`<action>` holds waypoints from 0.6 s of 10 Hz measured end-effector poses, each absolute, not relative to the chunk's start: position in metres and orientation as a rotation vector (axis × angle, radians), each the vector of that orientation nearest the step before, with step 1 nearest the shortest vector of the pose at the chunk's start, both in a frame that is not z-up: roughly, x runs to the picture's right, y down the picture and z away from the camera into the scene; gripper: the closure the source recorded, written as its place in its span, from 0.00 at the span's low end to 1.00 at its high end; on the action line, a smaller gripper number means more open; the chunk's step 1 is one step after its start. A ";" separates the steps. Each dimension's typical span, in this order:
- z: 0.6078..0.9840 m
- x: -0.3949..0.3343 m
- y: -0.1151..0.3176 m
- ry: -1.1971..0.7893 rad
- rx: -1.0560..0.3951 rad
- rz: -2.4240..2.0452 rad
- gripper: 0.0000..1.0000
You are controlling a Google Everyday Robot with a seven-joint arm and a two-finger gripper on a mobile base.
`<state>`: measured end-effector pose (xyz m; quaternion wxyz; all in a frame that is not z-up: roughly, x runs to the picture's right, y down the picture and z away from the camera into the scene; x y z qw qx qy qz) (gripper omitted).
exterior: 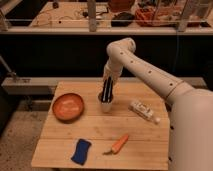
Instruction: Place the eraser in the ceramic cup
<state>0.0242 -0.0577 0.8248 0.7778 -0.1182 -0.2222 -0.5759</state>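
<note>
The small white ceramic cup stands upright near the middle of the wooden table. My gripper hangs straight down from the white arm, and its dark tip is above the cup's mouth. The tip is higher than the cup's rim, and anything it may hold is hard to make out. A white oblong object with dark markings lies on the table to the right of the cup; it is a small bottle with a cap.
A wide shallow orange bowl sits left of the cup. A blue sponge and an orange carrot lie near the front edge. A dark counter with a cluttered shelf runs behind the table.
</note>
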 end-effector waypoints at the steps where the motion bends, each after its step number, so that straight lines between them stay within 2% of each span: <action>1: 0.824 0.024 -0.058 -0.480 -0.254 -1.250 0.77; 6: 0.823 0.024 -0.059 -0.482 -0.247 -1.265 0.77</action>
